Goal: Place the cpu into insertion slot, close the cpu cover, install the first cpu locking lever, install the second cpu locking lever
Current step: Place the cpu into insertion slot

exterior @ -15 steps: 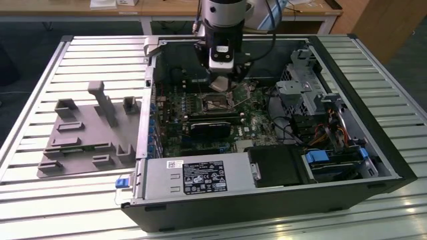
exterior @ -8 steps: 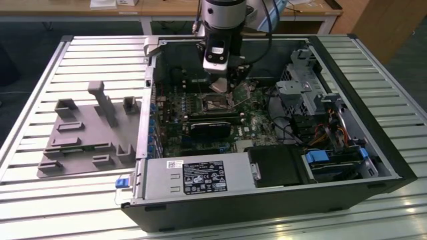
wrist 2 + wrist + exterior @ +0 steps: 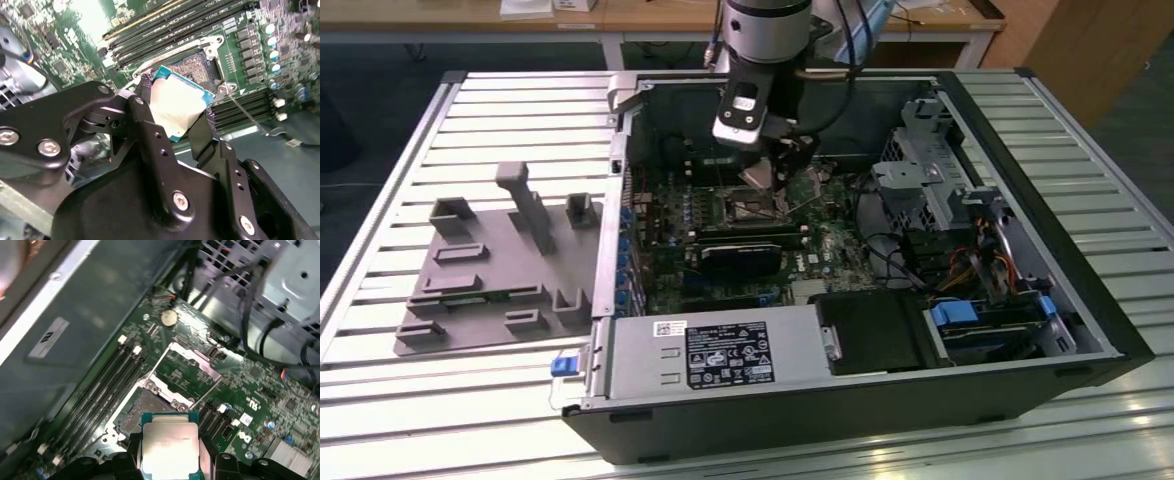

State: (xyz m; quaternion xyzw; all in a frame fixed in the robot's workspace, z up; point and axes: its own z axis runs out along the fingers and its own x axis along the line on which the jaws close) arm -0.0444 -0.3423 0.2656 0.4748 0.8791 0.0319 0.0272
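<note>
Cpu (image 3: 177, 102), the small flat square chip with a silver-grey metal top and green edge, is clamped by two opposite edges between the black fingers (image 3: 150, 131) of the gripper (image 3: 170, 450). The jaws stand apart only by the chip's width. You hold it slightly tilted, just above the insertion slot (image 3: 142, 407) and not yet seated. This slot is the square, silvery-rimmed socket with a dark centre on the green motherboard (image 3: 260, 385). Edge contact leaves the chip's underside free for seating. The cpu cover (image 3: 197, 360), a thin silvery metal frame plate, stands hinged open beside the socket, which keeps the opening accessible. The black computer case (image 3: 854, 420) lies open on the slatted metal tabletop (image 3: 454, 400).
</note>
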